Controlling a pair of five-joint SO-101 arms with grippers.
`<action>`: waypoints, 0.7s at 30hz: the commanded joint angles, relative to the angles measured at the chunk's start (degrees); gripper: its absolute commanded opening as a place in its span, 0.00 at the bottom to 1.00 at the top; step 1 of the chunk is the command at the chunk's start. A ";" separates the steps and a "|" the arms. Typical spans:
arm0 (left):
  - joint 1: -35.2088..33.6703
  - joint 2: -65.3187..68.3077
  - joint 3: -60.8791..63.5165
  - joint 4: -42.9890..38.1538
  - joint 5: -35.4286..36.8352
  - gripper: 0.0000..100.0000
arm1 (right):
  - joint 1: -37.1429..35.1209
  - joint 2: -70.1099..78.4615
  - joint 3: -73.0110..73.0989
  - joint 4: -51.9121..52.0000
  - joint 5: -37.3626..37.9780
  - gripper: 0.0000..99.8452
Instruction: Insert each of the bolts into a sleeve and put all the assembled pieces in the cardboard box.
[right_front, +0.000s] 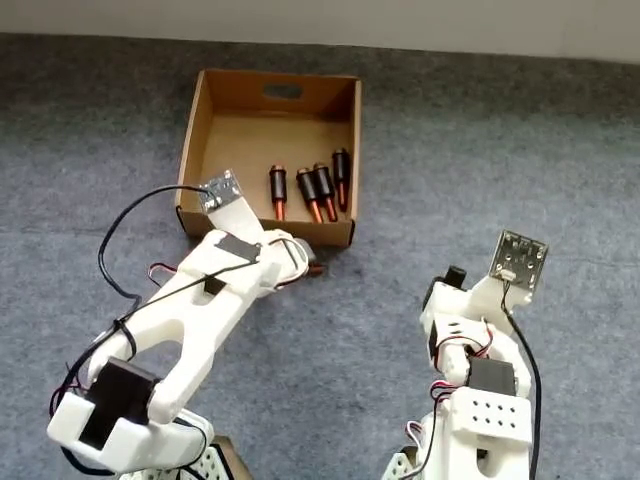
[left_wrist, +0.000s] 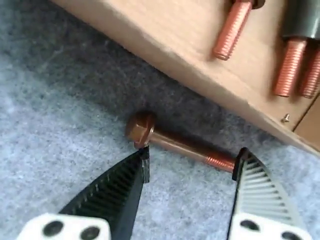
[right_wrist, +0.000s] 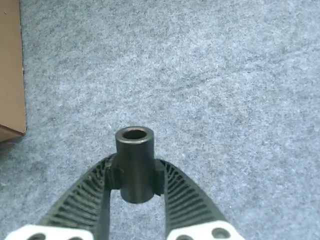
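Carpet (right_front: 520, 150) surrounds the cardboard box (right_front: 192, 150), which from above holds four assembled pieces (right_front: 322, 183) by its near wall.

From the left wrist, a loose bolt (left_wrist: 175, 145) lies on the carpet just outside that wall. The left gripper (left_wrist: 192, 162) is spread wide, its tips beside the head and the thread, holding nothing. The bolt is stiff, smooth and round, so it would likely roll. The plain shank looks like the best hold.

From the right wrist, the right gripper (right_wrist: 134, 172) is clamped on a dark sleeve (right_wrist: 134, 150) away from the box, its bore showing.
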 joint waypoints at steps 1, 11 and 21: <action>-0.48 -0.13 -2.42 -0.79 0.35 0.28 | 0.40 -0.75 -0.22 -1.19 -0.44 0.01; -0.13 9.98 -7.16 1.05 0.35 0.28 | 0.48 -0.66 -0.13 -1.19 -0.44 0.01; -0.04 11.21 -12.00 8.53 0.35 0.21 | 0.48 -0.75 -0.13 -1.19 -0.44 0.01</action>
